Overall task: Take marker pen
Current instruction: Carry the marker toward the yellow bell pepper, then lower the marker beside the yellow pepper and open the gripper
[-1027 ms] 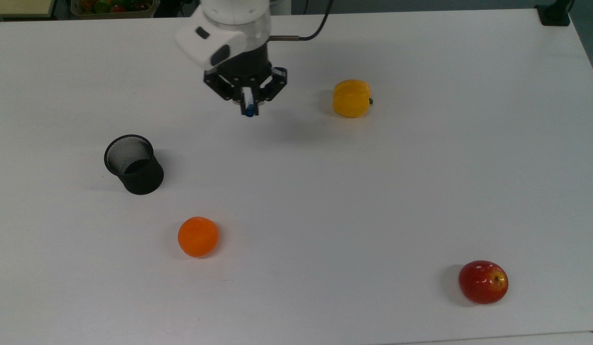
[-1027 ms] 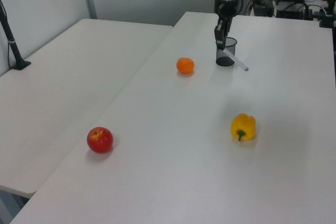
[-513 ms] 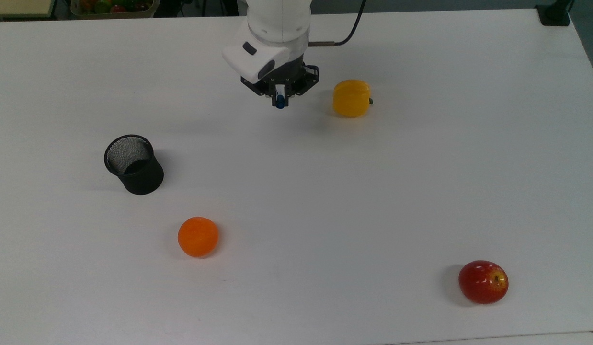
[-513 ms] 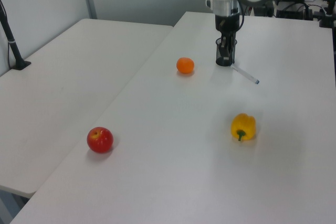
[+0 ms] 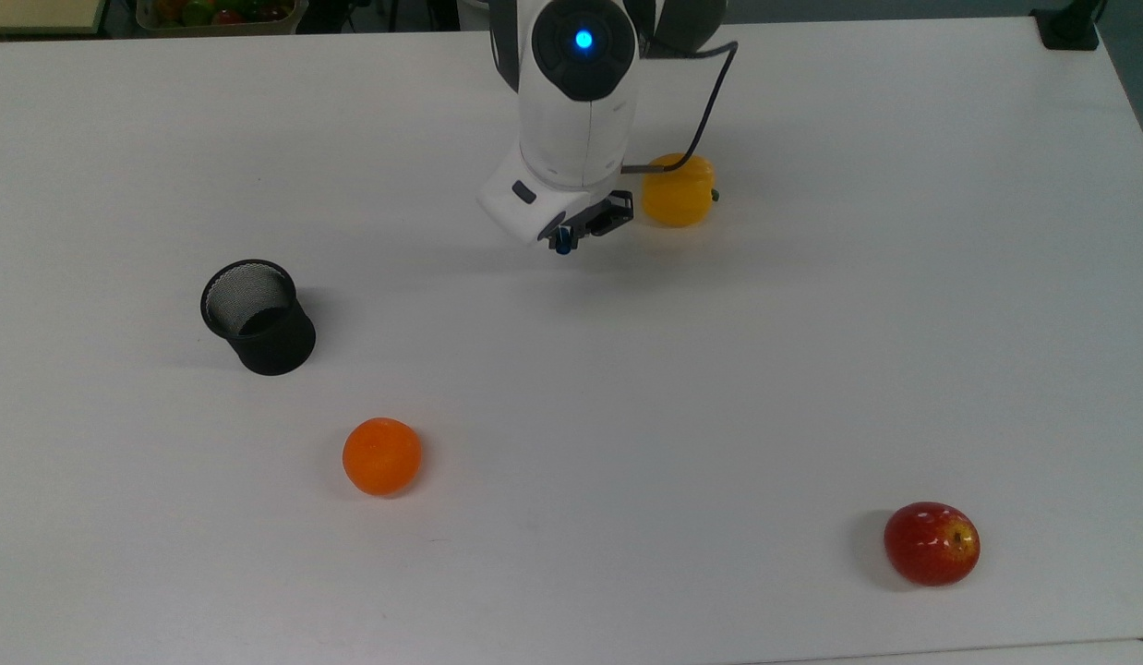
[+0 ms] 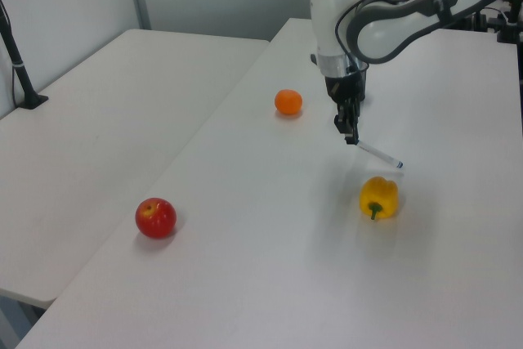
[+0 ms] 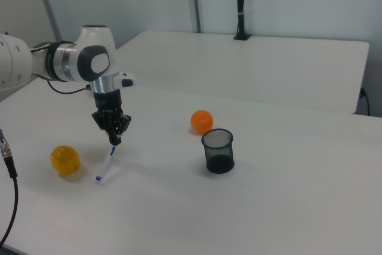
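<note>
The gripper [image 7: 113, 140] has carried the marker pen [image 7: 105, 163] from the mesh cup [image 7: 218, 150] towards the yellow pepper [image 7: 64, 159], fingers closed on its capped end so it hangs slanted.

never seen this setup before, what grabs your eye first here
The white robot arm stands out, its pincer shut on a marker pen that hangs slanted above the white table. Beside it lies a yellow pepper; a red apple sits alone near the top view's lower right corner.
</note>
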